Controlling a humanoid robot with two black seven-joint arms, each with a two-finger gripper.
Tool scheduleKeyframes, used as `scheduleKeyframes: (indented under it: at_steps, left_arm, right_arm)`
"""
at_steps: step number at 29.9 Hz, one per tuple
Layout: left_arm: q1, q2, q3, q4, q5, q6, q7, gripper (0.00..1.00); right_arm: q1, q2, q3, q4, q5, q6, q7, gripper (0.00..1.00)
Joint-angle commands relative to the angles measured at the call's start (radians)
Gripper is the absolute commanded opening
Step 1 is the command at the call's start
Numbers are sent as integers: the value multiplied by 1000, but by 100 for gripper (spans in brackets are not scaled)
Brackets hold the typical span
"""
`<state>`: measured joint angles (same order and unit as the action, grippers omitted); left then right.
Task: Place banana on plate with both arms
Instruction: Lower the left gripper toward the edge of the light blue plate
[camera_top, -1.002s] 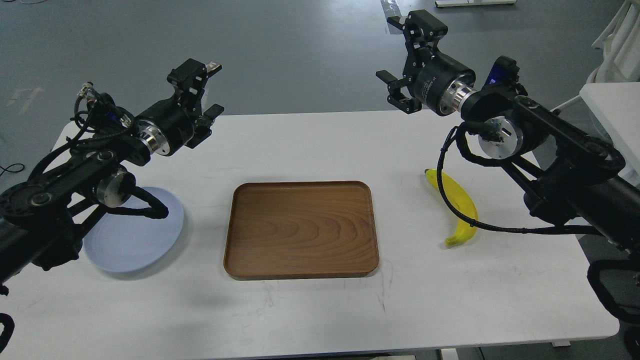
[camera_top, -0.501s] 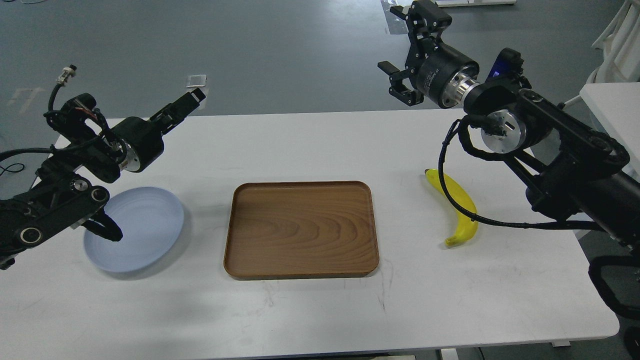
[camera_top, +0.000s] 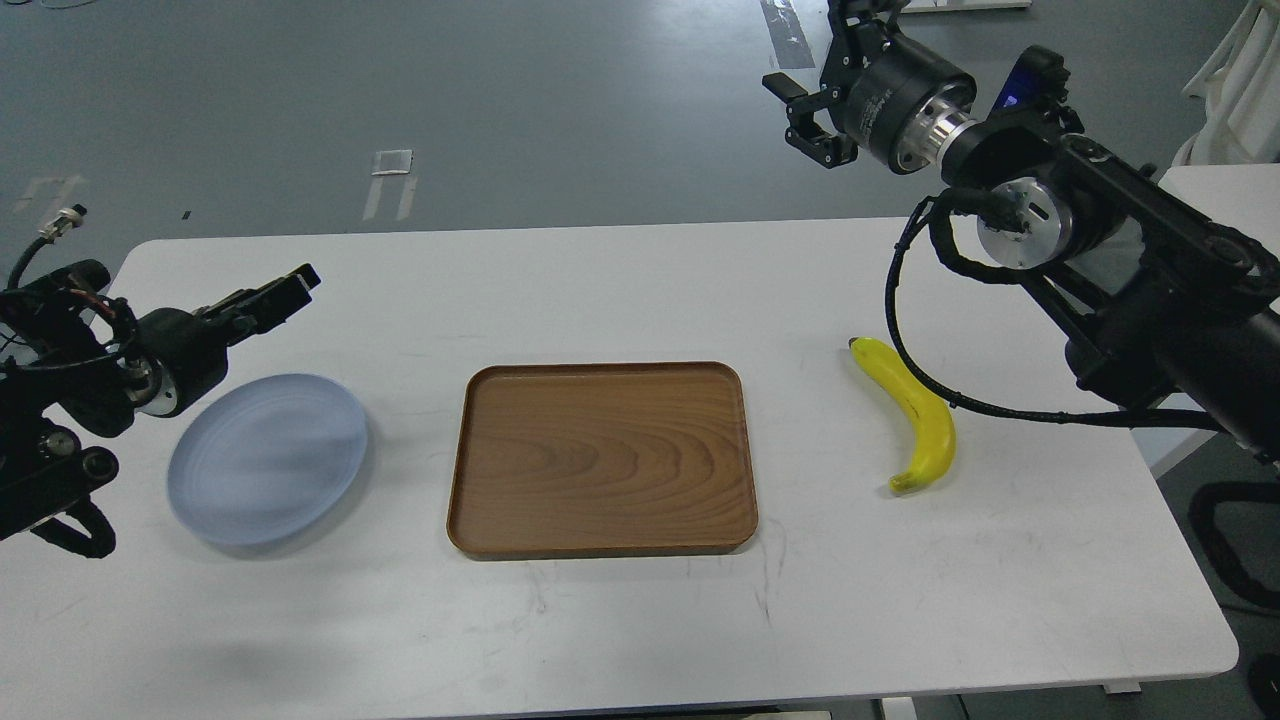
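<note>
The yellow banana (camera_top: 917, 417) lies on the white table, right of the tray, dark tip toward the far side. The pale blue-grey plate (camera_top: 267, 458) lies at the left, empty. My left gripper (camera_top: 278, 297) is well above the table just beyond the plate's far left edge; it is seen side-on, so I cannot tell its fingers apart. My right gripper (camera_top: 815, 75) is high beyond the table's far edge, well above and behind the banana, open and empty, its upper finger cut off by the frame's top.
A rectangular brown wooden tray (camera_top: 600, 458) lies empty in the table's middle, between plate and banana. A black cable (camera_top: 900, 350) hangs from my right arm beside the banana. A second white table (camera_top: 1225, 195) stands at the right.
My left arm has drawn back, left and down, uncovering the plate. My right arm has risen, so its cable no longer crosses the banana.
</note>
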<state>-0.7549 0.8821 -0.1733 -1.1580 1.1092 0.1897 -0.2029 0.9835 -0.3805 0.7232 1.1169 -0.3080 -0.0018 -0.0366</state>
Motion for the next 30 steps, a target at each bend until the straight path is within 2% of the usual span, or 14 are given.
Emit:
scheduleKeyframes:
  at_steps: [1,5,10,20,24,30]
  left_arm:
    - [9,50,3,-15,-2,4,-24,91]
    - [46,123,20,-15,7,2,-66,91]
    - [92,150,38,-15,14,2,-89,92]
    - [137,190,43,-58,38,7,-89,96]
    - [140,190,46,-65,138,60,-89,96]
    - [164,186,63,-66,141,70,-87,96]
  right_arm:
    - [3,0,2,1,4,-1,0,100]
    - [7,-2,4,1,6,-1,-3,100]
    - [29,0,2,0,6,-1,-6,100]
    - [73,-3,1,-8,7,0,-9,100]
    - [72,-3,-4,-8,7,0,-9,100]
    - [72,-3,-5,-6,7,0,-9,100]
